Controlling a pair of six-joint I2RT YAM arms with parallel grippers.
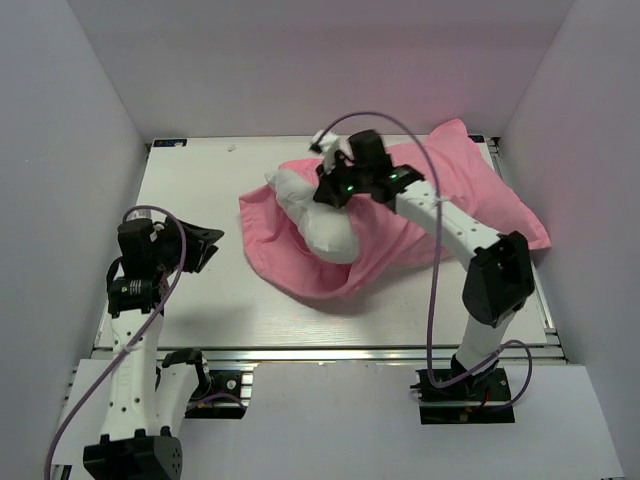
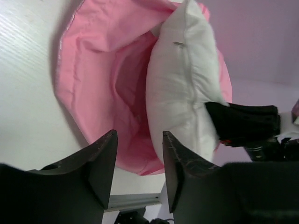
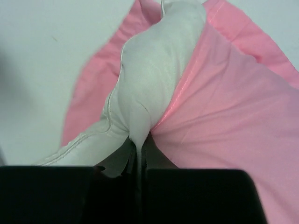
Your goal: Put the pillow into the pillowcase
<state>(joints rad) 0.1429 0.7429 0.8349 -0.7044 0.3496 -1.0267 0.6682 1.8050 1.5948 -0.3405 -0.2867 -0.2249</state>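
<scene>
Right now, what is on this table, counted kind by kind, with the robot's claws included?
Pillow, white: 1
Pillowcase, pink: 1
Grippers: 2, the left gripper and the right gripper
Total: 4

Bare table (image 1: 200, 180) is lying open betw. left gripper (image 1: 208, 250) & pillowcase (image 1: 480, 200) mouth. Pillow (image 1: 325, 230) is filling the mouth's far part, w/ right gripper (image 1: 332, 190) crowding above; near part is gaping.
</scene>
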